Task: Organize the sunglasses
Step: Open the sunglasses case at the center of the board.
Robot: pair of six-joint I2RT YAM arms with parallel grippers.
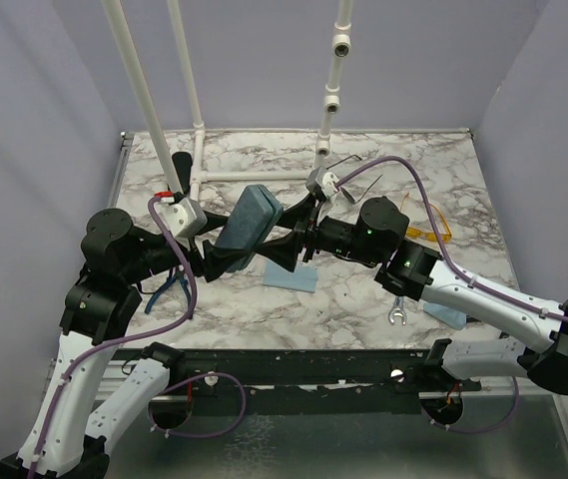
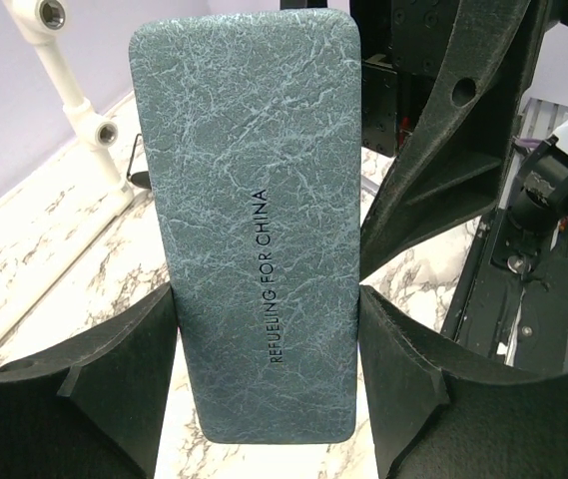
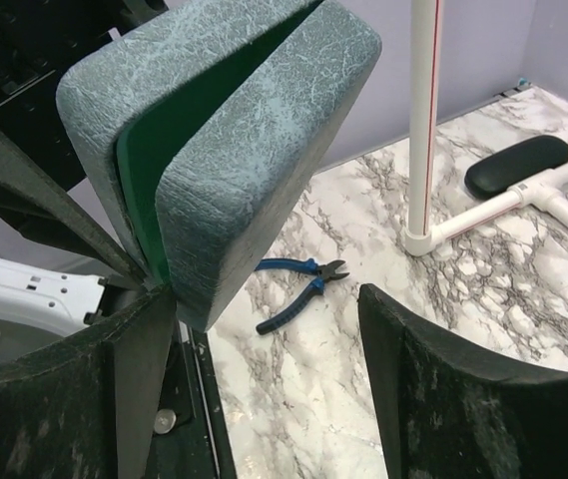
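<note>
My left gripper is shut on the lower end of a blue-grey oblong case and holds it tilted above the table. In the right wrist view the case stands slightly ajar, with green lining showing in the seam. My right gripper is open at the case's far end; its left finger is against the case's corner and its right finger stands well apart. The thin wire-frame sunglasses lie at the back by the white pipe. The yellow-orange sunglasses lie on the table at the right.
A white PVC pipe rack stands at the back, with a black oval case beside it. Blue-handled pliers lie at the left. A blue cloth lies under the grippers, a small wrench near the front right.
</note>
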